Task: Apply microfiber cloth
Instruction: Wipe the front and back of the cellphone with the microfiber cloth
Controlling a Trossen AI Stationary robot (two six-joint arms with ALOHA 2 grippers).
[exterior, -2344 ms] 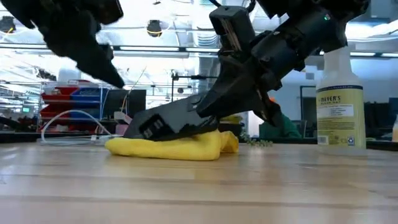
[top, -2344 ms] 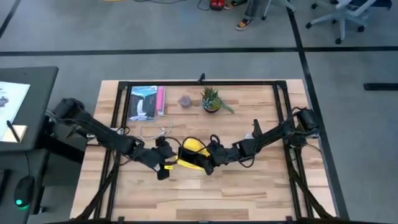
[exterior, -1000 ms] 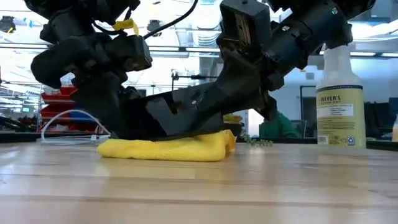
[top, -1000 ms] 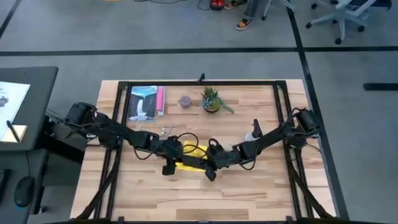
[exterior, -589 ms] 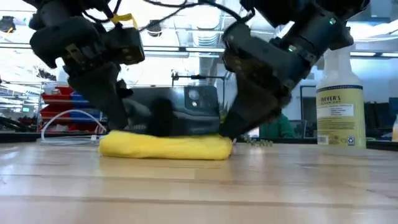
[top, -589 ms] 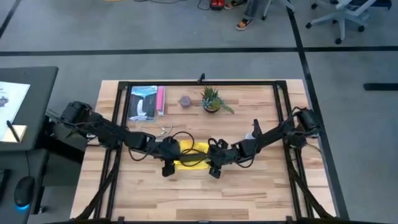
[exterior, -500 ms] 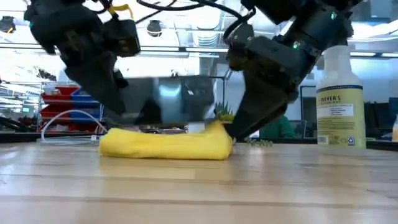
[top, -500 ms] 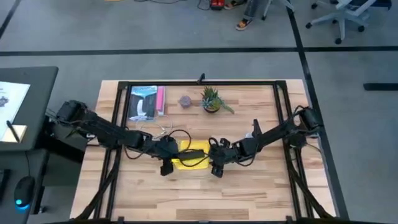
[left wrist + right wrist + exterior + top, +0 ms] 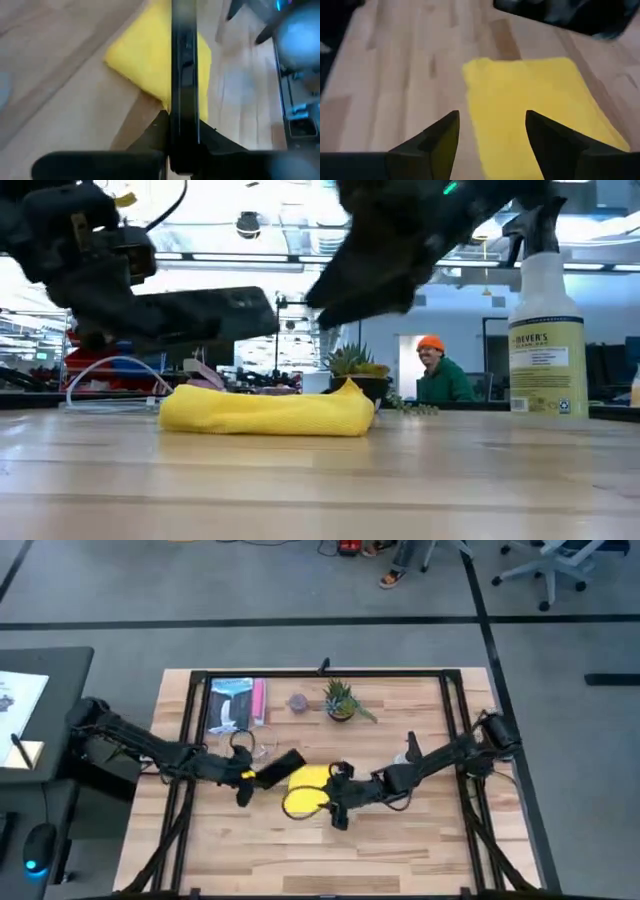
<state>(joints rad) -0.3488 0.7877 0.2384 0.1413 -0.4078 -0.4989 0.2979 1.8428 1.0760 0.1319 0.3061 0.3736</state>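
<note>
Since lifted, phone (image 9: 277, 766) off microfiber cloth (image 9: 307, 789)

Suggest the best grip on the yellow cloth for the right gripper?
Pinch the raised fold at the cloth's end nearest the right gripper, coming down from above. The cloth lies flat on the table, and that upturned corner is the only part standing proud. The left gripper holds the phone clear.

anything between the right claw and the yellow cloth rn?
Nothing. In the right wrist view the open right claw hangs just above the bright yellow microfiber cloth, with only air in the gap. The low view agrees.
</note>
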